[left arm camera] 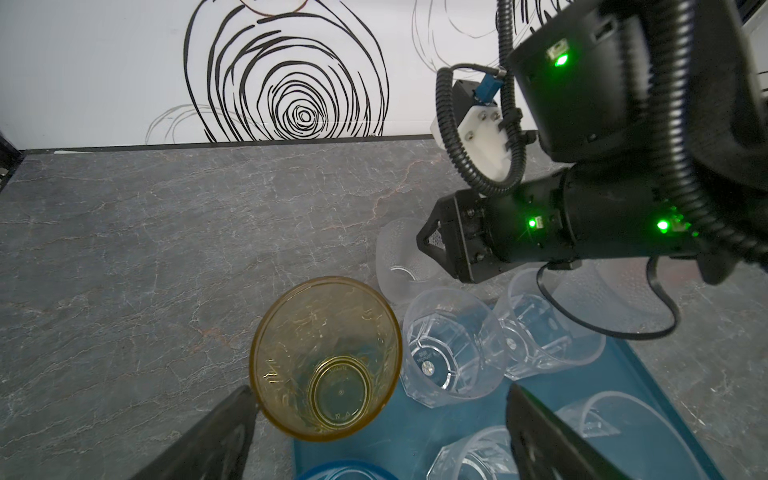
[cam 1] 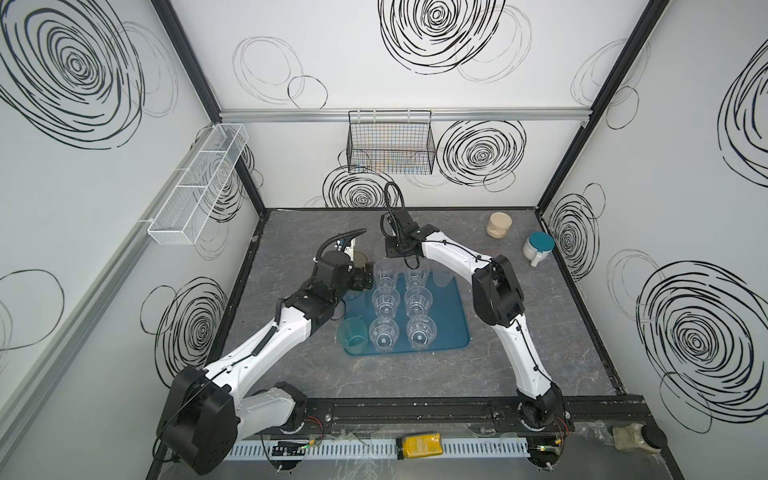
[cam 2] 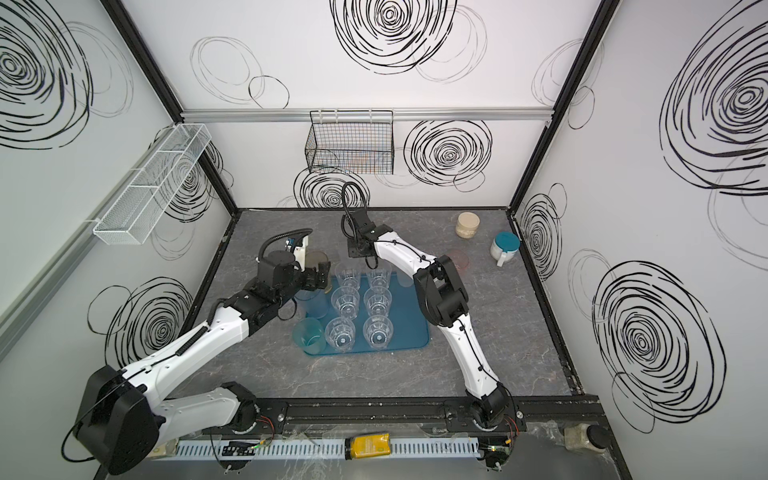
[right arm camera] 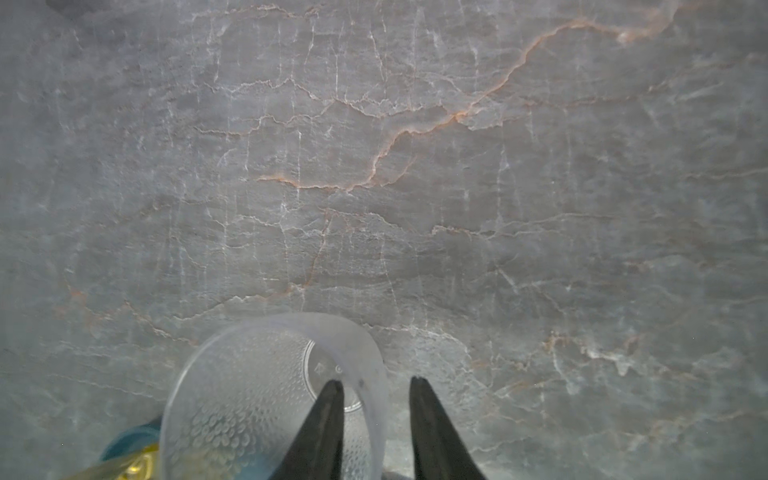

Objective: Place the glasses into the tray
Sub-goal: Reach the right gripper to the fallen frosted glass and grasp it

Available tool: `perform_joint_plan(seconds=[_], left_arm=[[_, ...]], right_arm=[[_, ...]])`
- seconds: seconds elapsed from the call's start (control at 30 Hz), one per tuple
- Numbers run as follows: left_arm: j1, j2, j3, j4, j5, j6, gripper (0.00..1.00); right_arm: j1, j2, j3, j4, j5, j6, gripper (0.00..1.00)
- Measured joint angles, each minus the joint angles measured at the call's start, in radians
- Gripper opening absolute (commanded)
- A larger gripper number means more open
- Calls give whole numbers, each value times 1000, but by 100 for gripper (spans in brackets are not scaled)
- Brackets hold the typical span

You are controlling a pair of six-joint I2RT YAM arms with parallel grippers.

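Observation:
Six clear glasses (cam 1: 401,307) stand in two rows on the teal-blue tray (cam 1: 451,320). A teal glass (cam 1: 352,334) and a blue glass (cam 2: 313,301) stand at its left edge. By the tray's back left corner an amber glass (left arm camera: 326,357) stands below and ahead of the wide-open fingers of my left gripper (left arm camera: 378,415). Behind the tray my right gripper (right arm camera: 376,382) straddles the wall of a frosted glass (right arm camera: 249,395). One finger is inside it and one outside, with a gap still showing. A second frosted glass (left arm camera: 623,291) stands at the tray's back right corner.
A beige jar (cam 1: 498,225) and a white cup with a teal lid (cam 1: 538,247) stand at the back right. A pink glass (cam 2: 459,257) shows behind the right arm. On the back wall hangs a wire basket (cam 1: 390,143), on the left wall a mesh shelf (cam 1: 199,187).

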Motion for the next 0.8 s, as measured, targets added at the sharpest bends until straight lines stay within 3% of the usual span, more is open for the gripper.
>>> perform_joint_plan(seconds=[0.17,0.57,0.8], left_arm=[[0,0,0,3,3,-3,96],[-7,0,0,3,-2,-5,96],[-29,-21,13,-15,-16,-5,96]], right_arm=[[-14,9,1,9,4,11,10],[-48,3,1,21,-16,39,3],[-59,-177,-66,5,-30,48,3]])
